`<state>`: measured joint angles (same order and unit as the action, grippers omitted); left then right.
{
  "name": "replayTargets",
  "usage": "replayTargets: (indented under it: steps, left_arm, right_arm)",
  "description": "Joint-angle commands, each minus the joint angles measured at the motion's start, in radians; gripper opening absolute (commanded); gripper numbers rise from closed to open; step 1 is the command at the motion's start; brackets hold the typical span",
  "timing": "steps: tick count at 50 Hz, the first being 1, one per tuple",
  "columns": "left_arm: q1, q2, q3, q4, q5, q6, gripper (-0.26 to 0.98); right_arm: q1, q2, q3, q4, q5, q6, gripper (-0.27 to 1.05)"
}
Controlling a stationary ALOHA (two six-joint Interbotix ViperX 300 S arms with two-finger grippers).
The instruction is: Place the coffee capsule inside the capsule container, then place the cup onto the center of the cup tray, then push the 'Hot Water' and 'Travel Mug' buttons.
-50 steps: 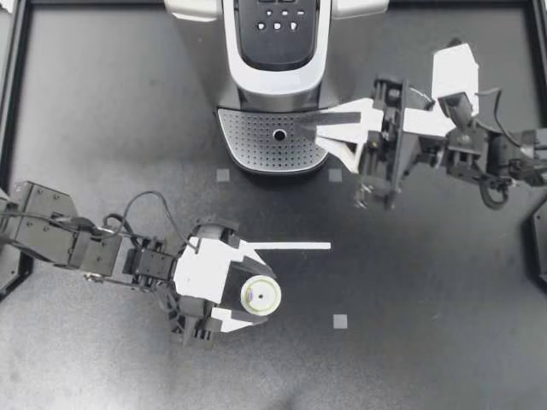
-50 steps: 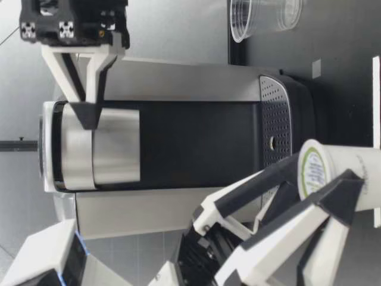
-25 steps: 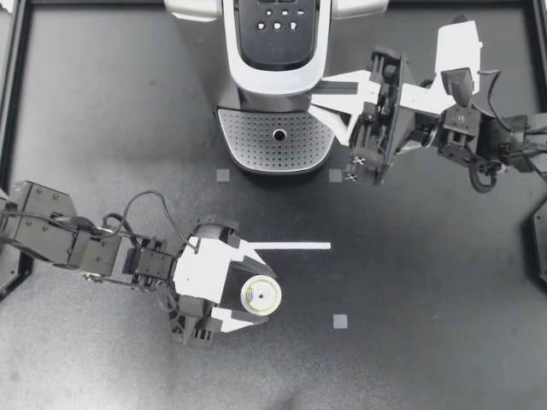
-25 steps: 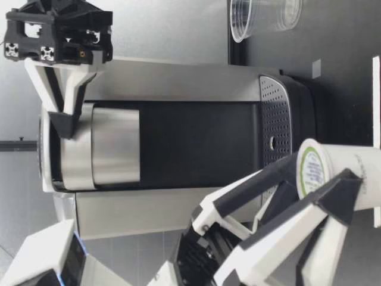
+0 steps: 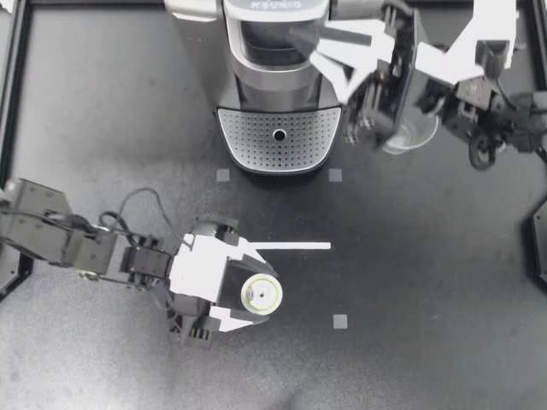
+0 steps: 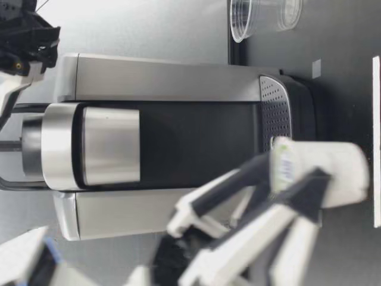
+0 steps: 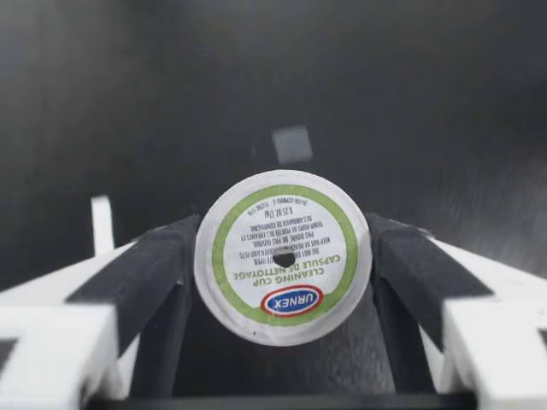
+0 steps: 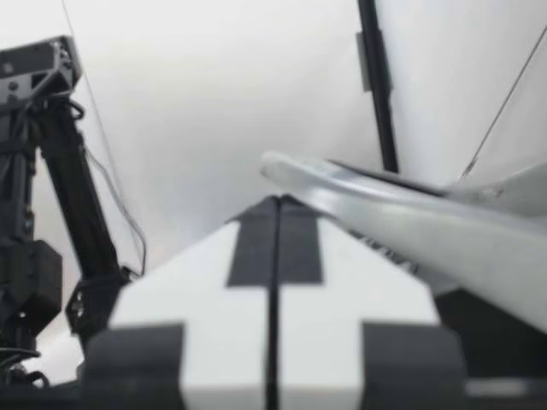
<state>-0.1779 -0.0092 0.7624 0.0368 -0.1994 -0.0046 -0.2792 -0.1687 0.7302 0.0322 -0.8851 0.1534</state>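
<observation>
Silver lid (image 5: 256, 10) of the coffee machine (image 5: 278, 94) at 12 o'clock now stands tipped up in the top view, where it lay flat half a second ago. My right pincer (image 5: 306, 43) has swung up with it from the machine's side. At 6 o'clock my left pincer (image 5: 256, 301) clamps the coffee capsule (image 5: 261, 295), almost where it was on the counter (image 5: 427, 299). The clear cup (image 5: 412, 135) sits at 1 o'clock, half hidden under the right arm.

From the low view, the machine's head has parted from its body, and the capsule is blurred and a little higher than before.

The left wrist view shows both pads (image 7: 149, 265) touching the capsule's sides, foil facing the camera.

The right wrist view shows that pincer's fingers pressed together with nothing between them, and the silver handle (image 8: 410, 222) lying against them.

I judge the capsule container is now reachable, so loading can begin.
</observation>
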Motion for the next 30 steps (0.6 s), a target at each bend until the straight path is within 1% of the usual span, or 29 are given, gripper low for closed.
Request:
replayTargets:
  steps: [1, 13, 25, 30]
  left_arm:
    - [0.006, -0.055, -0.025, -0.002, -0.011, 0.0, 0.5]
    - [0.04, -0.112, -0.028, -0.002, -0.011, 0.0, 0.5]
    - [0.051, -0.129, -0.032, -0.002, -0.009, 0.0, 0.5]
    - [0.063, -0.144, -0.037, -0.002, -0.011, 0.008, 0.5]
  right_arm:
    - [-0.025, -0.018, -0.035, 0.003, -0.009, -0.002, 0.02]
    - [-0.089, -0.017, -0.054, 0.003, -0.009, 0.0, 0.02]
    - [-0.175, -0.014, -0.089, 0.003, -0.009, 0.003, 0.02]
    - [-0.209, -0.002, -0.112, 0.003, 0.0, 0.003, 0.02]
